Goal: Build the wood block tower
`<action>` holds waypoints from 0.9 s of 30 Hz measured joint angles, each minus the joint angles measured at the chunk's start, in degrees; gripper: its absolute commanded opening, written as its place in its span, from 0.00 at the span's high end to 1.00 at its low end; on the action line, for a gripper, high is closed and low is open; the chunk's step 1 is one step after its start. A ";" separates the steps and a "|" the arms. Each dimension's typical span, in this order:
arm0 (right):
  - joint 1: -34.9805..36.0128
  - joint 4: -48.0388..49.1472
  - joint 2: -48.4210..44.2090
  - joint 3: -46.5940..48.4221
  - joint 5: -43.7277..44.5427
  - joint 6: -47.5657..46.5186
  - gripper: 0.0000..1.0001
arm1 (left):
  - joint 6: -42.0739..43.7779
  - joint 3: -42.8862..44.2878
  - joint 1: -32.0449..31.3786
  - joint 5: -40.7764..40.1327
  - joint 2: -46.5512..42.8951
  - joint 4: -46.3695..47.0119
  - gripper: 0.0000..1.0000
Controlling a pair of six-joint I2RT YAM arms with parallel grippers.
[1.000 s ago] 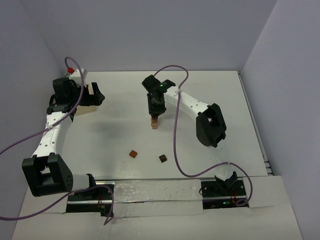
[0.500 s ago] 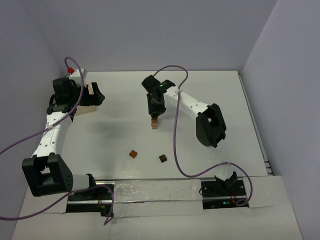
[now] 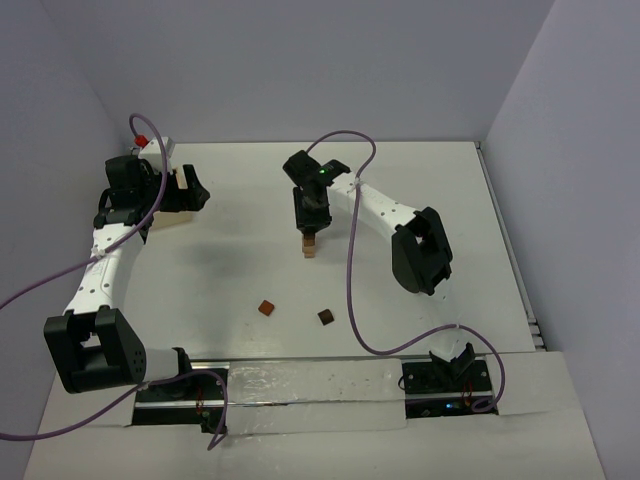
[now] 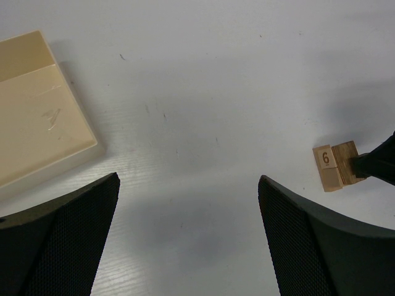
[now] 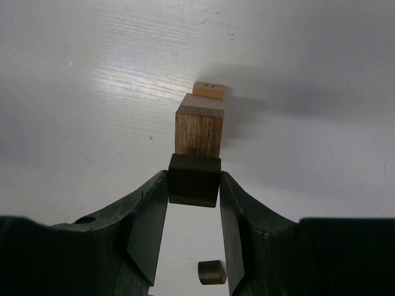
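Note:
The tower (image 3: 310, 246) stands mid-table as a narrow stack of tan wood blocks. In the right wrist view its tan block (image 5: 199, 131) carries a dark brown block (image 5: 194, 185), and a pale numbered block (image 5: 208, 90) shows lower down. My right gripper (image 5: 194, 179) is over the stack with both fingers against that dark top block. My left gripper (image 4: 188, 185) hovers open and empty at the far left of the table. From it the tower (image 4: 336, 165) shows far off, a "6" on one block. Two loose wood blocks (image 3: 266, 308) (image 3: 325, 317) lie nearer the arm bases.
A pale tan open tray lies at the far left beside the left gripper (image 3: 190, 188). A small dark block (image 5: 212, 272) lies on the table below the right jaws. Purple cables arc over both arms. Walls close the table's far and side edges.
None of the arms or blocks has visibly shifted; the right gripper stays on top of the tower.

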 measured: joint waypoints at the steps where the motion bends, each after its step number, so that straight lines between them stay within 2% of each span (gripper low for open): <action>1: 0.00 0.00 0.00 0.00 0.00 0.00 0.54 | 0.00 0.00 0.00 -0.01 0.00 0.00 0.01; 9: 0.01 0.00 0.06 0.02 -0.04 -0.06 0.54 | 0.00 0.00 0.00 0.00 0.00 0.00 0.01; 11: 0.02 0.00 0.07 0.02 -0.04 -0.08 0.42 | 0.00 -0.01 0.00 0.00 0.00 0.00 0.01; 13: 0.00 0.00 0.07 0.02 -0.04 -0.20 0.13 | 0.00 0.00 0.00 0.00 0.00 0.00 0.01; 15: 0.01 0.00 0.07 0.02 -0.15 -0.25 0.01 | 0.00 0.00 0.00 0.02 0.00 0.00 0.01; 27: 0.15 0.02 0.36 0.06 -1.04 -0.07 0.00 | -0.07 0.11 0.00 0.22 0.00 -0.03 0.01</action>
